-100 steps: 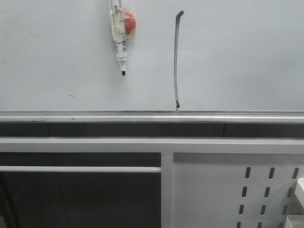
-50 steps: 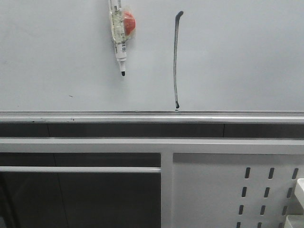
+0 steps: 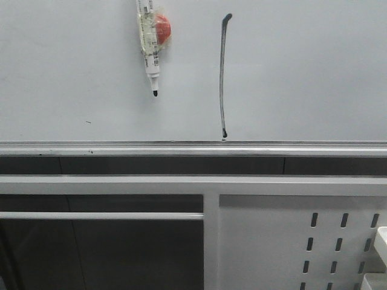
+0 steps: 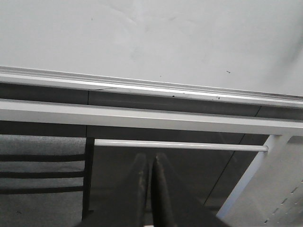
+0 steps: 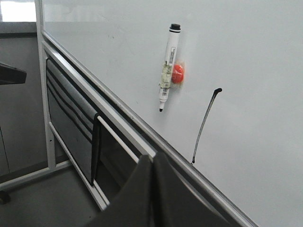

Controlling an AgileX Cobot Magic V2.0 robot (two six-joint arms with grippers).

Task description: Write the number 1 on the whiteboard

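Note:
The whiteboard [image 3: 302, 78] fills the upper half of the front view, with a silver rail along its lower edge. A black number 1 [image 3: 222, 75] is drawn on it, hooked at the top and ending in an ink blob just above the rail; it also shows in the right wrist view as the number 1 [image 5: 204, 124] on the whiteboard [image 5: 255, 71]. My left gripper [image 4: 151, 158] is shut and empty, below the whiteboard [image 4: 151, 38]. My right gripper [image 5: 152, 158] is shut and empty, below the rail, apart from the stroke. Neither gripper shows in the front view.
A white marker pen [image 3: 148, 45] with its black tip down hangs on the board beside a red magnet [image 3: 162, 29], left of the stroke. Below the rail run a grey frame bar [image 3: 121, 184] and a white perforated panel [image 3: 290, 241].
Everything in the front view has drifted a few pixels to the left. The stroke and the pen look the same on the board.

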